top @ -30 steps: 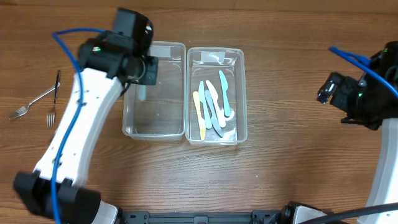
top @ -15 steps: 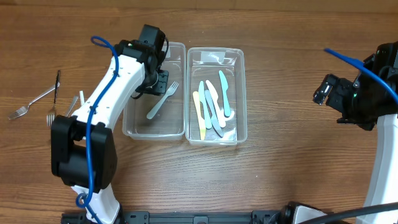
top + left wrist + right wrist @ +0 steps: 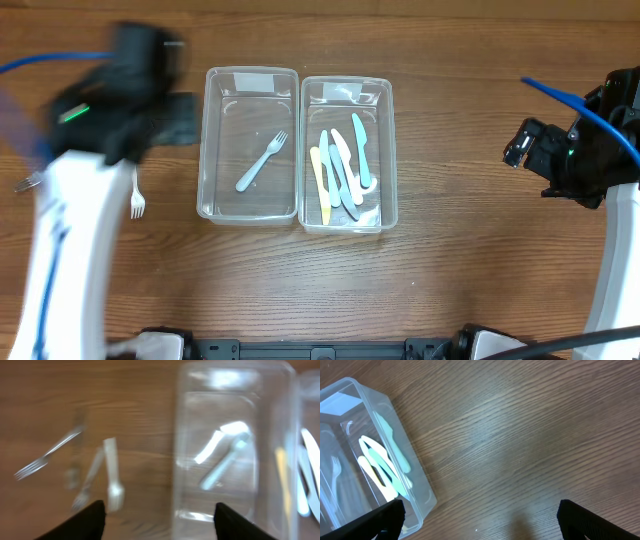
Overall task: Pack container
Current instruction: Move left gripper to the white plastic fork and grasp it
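Wood-grain worktop [image 3: 450, 280] with two clear plastic containers touching side by side, towards the far edge and a little left of the middle. In the left container [image 3: 250, 215], one pale blue plastic fork [image 3: 262, 162], lying aslant on the bottom, tines towards the far edge. In the right container [image 3: 388, 140], a loose bundle of plastic knives [image 3: 342, 168] in yellow, white and blue, laid lengthwise and overlapping. Out on the bare wood between the left container and the left edge, a white plastic fork [image 3: 136, 196], tines towards the near edge. Closer to the left edge, a metal fork [image 3: 28, 181], mostly hidden under the blurred left arm [image 3: 60, 230]. Left hand [image 3: 160, 521] just beside the left container's outer wall, fingers [image 3: 92, 521] spread wide with nothing between them. Right hand [image 3: 480, 521] well apart from both containers, near the right edge, likewise spread wide and pinching nothing. Below it only bare wood, with most of the right container and part of the left one at the left side of the right wrist view
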Robot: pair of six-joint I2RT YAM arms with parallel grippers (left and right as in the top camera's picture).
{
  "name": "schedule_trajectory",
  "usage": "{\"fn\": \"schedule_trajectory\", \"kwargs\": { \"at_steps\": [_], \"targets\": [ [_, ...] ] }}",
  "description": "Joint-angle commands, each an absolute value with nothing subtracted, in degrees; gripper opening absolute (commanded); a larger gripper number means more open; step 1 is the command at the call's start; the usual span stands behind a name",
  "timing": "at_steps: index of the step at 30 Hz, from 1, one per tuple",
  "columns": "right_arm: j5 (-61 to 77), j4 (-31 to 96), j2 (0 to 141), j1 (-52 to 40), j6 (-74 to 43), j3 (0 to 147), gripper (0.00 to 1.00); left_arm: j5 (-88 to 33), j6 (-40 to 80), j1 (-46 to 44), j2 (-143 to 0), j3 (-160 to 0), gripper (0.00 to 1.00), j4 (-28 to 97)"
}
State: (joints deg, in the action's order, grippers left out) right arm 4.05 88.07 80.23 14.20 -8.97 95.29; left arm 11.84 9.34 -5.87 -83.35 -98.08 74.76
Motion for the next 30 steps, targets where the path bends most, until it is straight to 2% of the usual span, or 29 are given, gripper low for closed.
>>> {"fn": "schedule_trajectory", "kwargs": {
  "at_steps": [1, 5, 8, 13, 16, 30],
  "targets": [
    [3.9, 87.6, 79.5, 14.0, -9.2, 95.3, 1.00, 9.5, 11.4, 6.4, -79.9, -97.5, 0.73, 78.5],
    [3.9, 87.6, 79.5, 14.0, -9.2, 95.3, 1.00, 3.0, 10.3, 16.6, -80.1, -90.7, 0.73, 76.1],
    [4.0, 87.6, 79.5, 14.0, -9.2, 95.3, 1.00, 2.7, 10.2, 19.8, -80.7, -82.4, 0.75, 70.4],
    [4.0, 87.8, 79.5, 14.0, -9.2, 95.3, 1.00, 1.1, 8.9, 20.0, -85.0, -68.6, 0.78, 57.2],
    [4.0, 87.9, 79.5, 14.0, -9.2, 95.3, 1.00, -2.2, 5.5, 20.4, -89.3, -65.6, 0.81, 52.2],
    [3.9, 87.8, 79.5, 14.0, -9.2, 95.3, 1.00, -2.7, 2.7, 20.3, -106.6, -65.5, 0.82, 43.7]
  ]
}}
